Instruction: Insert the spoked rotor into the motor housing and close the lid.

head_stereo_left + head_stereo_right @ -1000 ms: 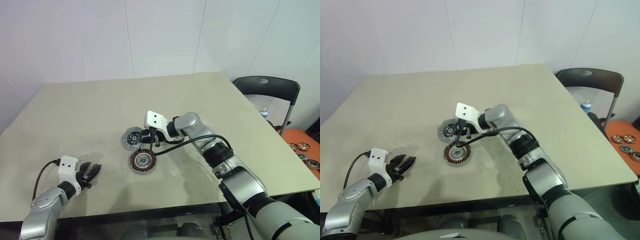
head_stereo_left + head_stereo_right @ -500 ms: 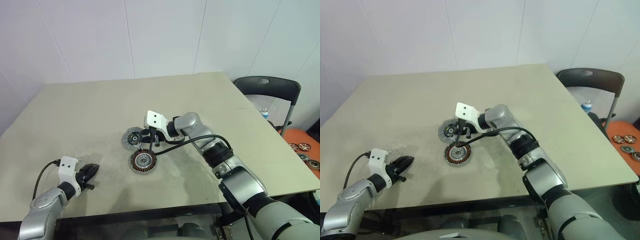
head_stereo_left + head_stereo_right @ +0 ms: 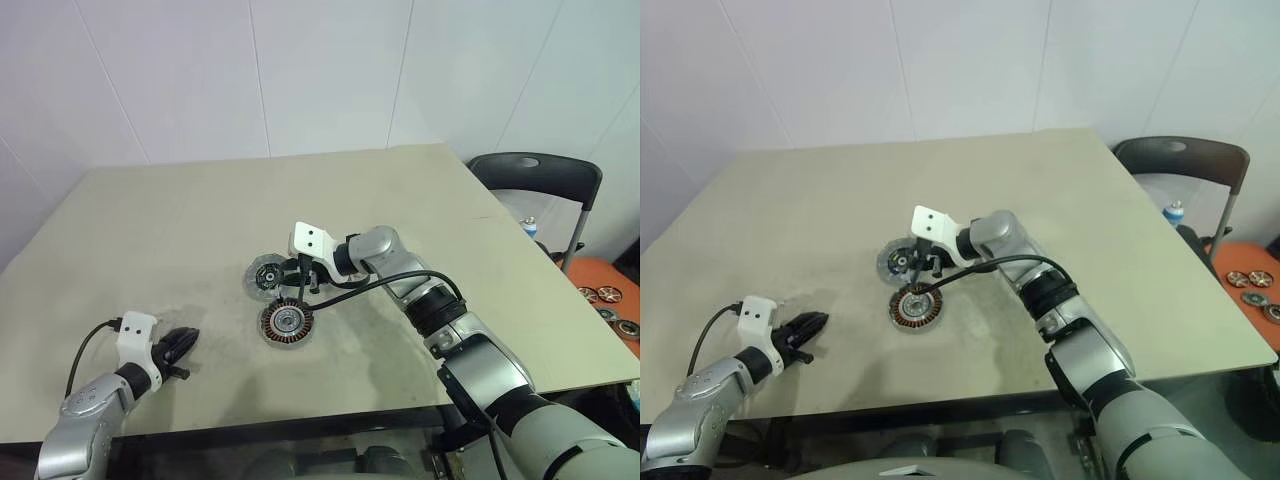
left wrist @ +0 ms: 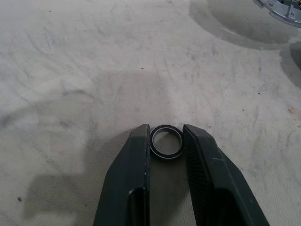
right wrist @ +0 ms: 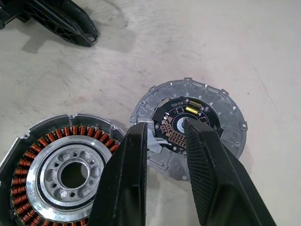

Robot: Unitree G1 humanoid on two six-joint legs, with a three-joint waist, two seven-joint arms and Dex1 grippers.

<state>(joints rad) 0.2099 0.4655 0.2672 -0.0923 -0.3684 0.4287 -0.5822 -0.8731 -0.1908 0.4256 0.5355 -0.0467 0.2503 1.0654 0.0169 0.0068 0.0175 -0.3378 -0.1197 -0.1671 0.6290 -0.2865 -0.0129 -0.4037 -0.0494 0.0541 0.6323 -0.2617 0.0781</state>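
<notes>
We read this as lab or test room, not home. Plain white panelled wall [image 3: 330, 80] behind, no decoration. Bare beige table [image 3: 180, 230] with scuffed, dusty top, used as workbench. Motor parts on it near middle: motor housing [image 3: 286, 323] with copper windings, lid [image 3: 264, 275] just behind it. Black folding chair [image 3: 540, 175] past table's right edge. More round motor parts [image 3: 604, 300] on orange surface beyond right front corner.
</notes>
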